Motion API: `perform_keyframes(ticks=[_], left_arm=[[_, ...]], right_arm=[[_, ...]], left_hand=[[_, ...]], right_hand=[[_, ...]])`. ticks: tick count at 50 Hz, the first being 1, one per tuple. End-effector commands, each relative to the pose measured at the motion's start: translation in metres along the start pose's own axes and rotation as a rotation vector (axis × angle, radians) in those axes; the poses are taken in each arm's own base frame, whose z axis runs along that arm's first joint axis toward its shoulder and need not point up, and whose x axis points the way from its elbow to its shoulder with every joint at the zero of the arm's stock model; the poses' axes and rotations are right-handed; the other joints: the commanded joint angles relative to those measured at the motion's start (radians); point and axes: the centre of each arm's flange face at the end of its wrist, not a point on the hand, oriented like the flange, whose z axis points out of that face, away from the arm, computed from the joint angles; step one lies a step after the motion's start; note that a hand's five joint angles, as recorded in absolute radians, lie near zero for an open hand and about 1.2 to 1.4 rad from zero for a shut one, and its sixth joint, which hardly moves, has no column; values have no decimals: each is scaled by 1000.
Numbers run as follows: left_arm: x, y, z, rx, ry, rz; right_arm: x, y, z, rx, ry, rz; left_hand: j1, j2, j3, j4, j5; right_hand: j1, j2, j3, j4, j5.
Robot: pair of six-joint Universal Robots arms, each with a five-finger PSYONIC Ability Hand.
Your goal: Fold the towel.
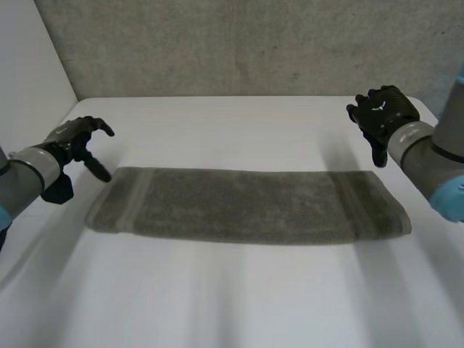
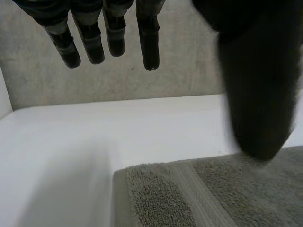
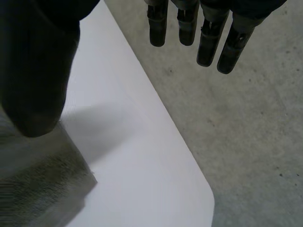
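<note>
**Towel lies flat between two open hands**

The towel [image 1: 246, 204] lies as a long folded strip on the white table [image 1: 217, 119], one short end by each hand. The left hand [image 1: 72, 141] hovers at one far corner with its fingers [image 2: 109, 33] straight and spread, holding nothing. Its thumb [image 2: 258, 85] hides part of the towel's edge, but does not touch it. The right hand [image 1: 382, 112] is likewise open and empty just beyond the other end, its thumb [image 3: 35, 71] covering part of that corner.
</note>
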Motion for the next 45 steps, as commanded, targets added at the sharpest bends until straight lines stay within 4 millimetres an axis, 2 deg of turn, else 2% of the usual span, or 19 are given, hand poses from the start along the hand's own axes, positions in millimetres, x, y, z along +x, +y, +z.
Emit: perform_keyframes(ticks=[1, 5, 6, 8, 9, 12, 16, 24, 31, 39, 45], left_arm=[[9, 11, -28, -21, 40, 162], [8, 27, -33, -45, 44, 275], [6, 33, -35, -55, 43, 333], [6, 39, -35, -63, 43, 373], [5, 43, -35, -65, 43, 409], [3, 50, -35, -67, 42, 446], [0, 56, -32, -58, 38, 459], [-5, 62, -21, -32, 29, 472], [-7, 66, -17, -39, 29, 469], [-9, 74, -14, -53, 32, 465], [-9, 75, -15, -56, 32, 463]], right_arm=[[-21, 6, -51, 1, -141, 19], [-33, 21, -75, -40, -187, 21], [-33, 21, -75, -41, -187, 21], [-40, 36, -84, -71, -217, 6], [-40, 37, -84, -71, -217, 6], [-45, 53, -87, -88, -235, 7], [-47, 69, -87, -95, -224, 23], [-46, 87, -82, -93, -167, 29], [-43, 93, -77, -81, -140, 30], [-52, 100, -71, -80, -173, 40], [-56, 106, -66, -88, -182, 41]], left_hand=[[-53, -50, -40, -47, -37], [-44, -41, -31, -38, -28], [-41, -38, -28, -35, -25], [-44, -41, -31, -38, -28], [-41, -38, -28, -35, -25], [-41, -38, -28, -35, -25], [-41, -38, -28, -35, -25], [-41, -38, -28, -35, -25], [-41, -38, -28, -35, -25], [-41, -38, -28, -35, -25], [-41, -38, -28, -35, -25]], right_hand=[[-68, -63, -65, -72, -60], [-68, -63, -65, -72, -60], [-68, -63, -65, -72, -60], [-68, -63, -65, -72, -60], [-68, -63, -65, -72, -60], [-68, -63, -65, -72, -60], [-68, -63, -65, -72, -60], [-34, -30, -32, -39, -26], [4, 8, 7, -1, 12], [60, 64, 62, 55, 68], [203, 208, 206, 199, 211]])
